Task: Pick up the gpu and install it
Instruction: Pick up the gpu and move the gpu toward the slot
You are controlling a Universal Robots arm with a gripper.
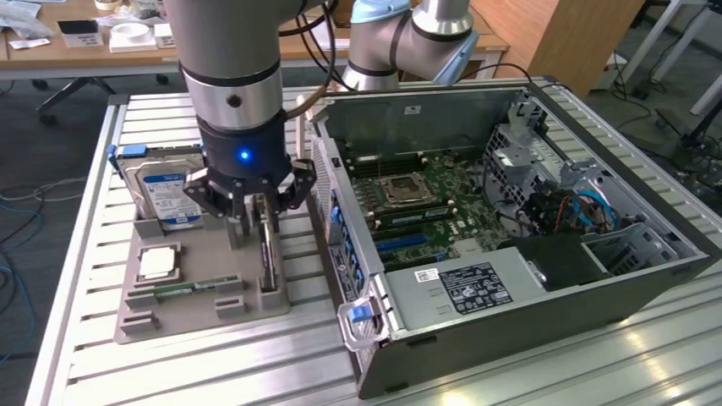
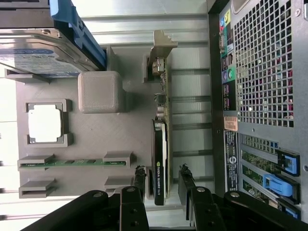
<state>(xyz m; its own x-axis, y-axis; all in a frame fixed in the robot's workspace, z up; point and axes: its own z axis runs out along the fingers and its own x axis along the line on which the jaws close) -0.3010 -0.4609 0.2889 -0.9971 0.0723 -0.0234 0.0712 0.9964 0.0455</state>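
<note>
While the claw (image 1: 254, 233) hung low over the grey tray (image 1: 186, 309) at about nine o'clock in the exterior view, its fingers stood apart and gripped nothing. The gpu (image 1: 267, 262) stood on edge in a slot along the tray's three o'clock side, just beside the open computer case (image 1: 485, 330). The fingers reached down on either side of the card's near end. At about ten o'clock from the card a hard drive (image 1: 164, 194) stood upright in its own slot. A processor chip (image 1: 158, 262) lay flat and a memory stick (image 1: 181, 288) stood on edge at nine o'clock from the card. Tray and case both sat on the slatted metal table (image 1: 226, 364), and the case lay on its side with the motherboard bare.

Seen from the wrist, the claw (image 2: 161, 180) was part open, with one of its fingers (image 2: 139, 178) on each face of the gpu (image 2: 160, 139). A sliver of gap showed on both sides, so I judged that no contact was made. The card's metal bracket pointed away from the claw, and the case's perforated rear panel (image 2: 260, 72) ran alongside the card.

By my reading the pick-up was the step in hand, at the point of lining up the grasp, and the card was not yet lifted or installed. The next move called for the fingers to close evenly on the two flat faces, so that the thin card would not twist in its slot. It also called for a straight pull out of the slot, clear of the case wall close by.
</note>
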